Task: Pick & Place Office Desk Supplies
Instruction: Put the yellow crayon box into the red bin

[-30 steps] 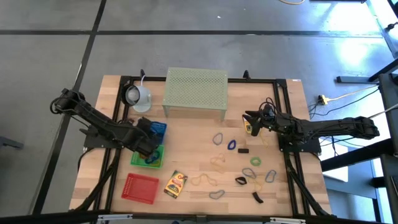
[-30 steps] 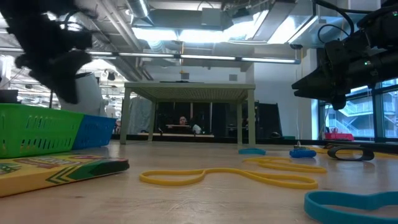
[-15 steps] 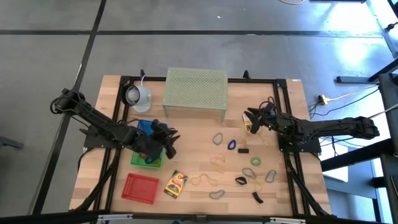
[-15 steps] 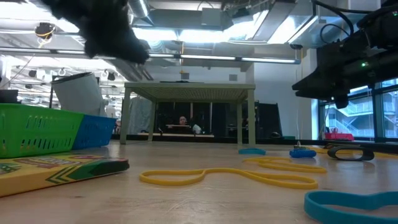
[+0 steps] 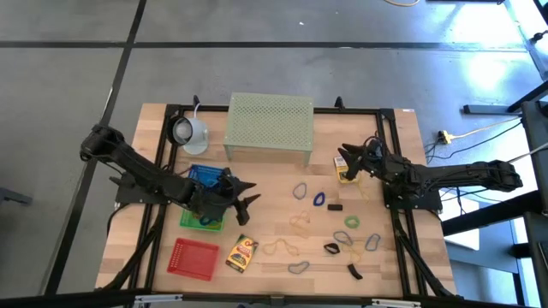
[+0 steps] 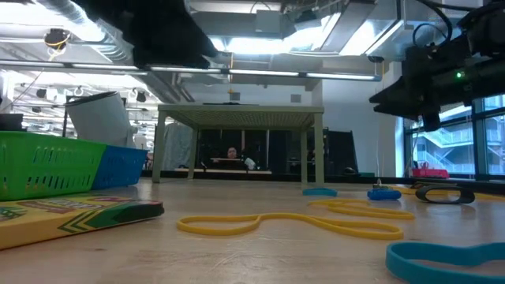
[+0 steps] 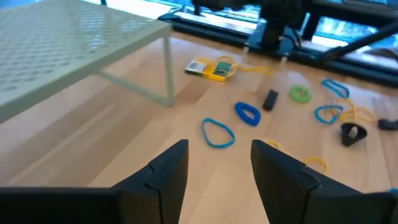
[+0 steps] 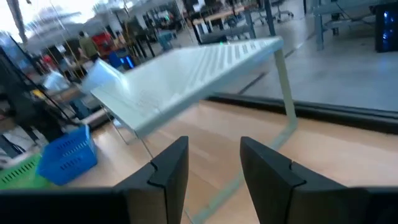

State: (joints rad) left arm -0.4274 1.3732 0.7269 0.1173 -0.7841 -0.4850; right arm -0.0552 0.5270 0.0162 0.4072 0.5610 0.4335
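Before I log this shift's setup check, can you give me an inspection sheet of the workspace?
Surface: wooden table, dark frame.
Job's things: loops and black clips scattered right of centre; yellow boxes front, right.
Clutter: mesh stand, white lamp-like object, green, blue, red baskets.
Grippers: left claw open beside baskets; right claw open above yellow box.
Cables: yellow one on floor, right.
Surroundings: person beyond table.

Overhead, tabletop-level and two wrist cameras all share the mesh stand.
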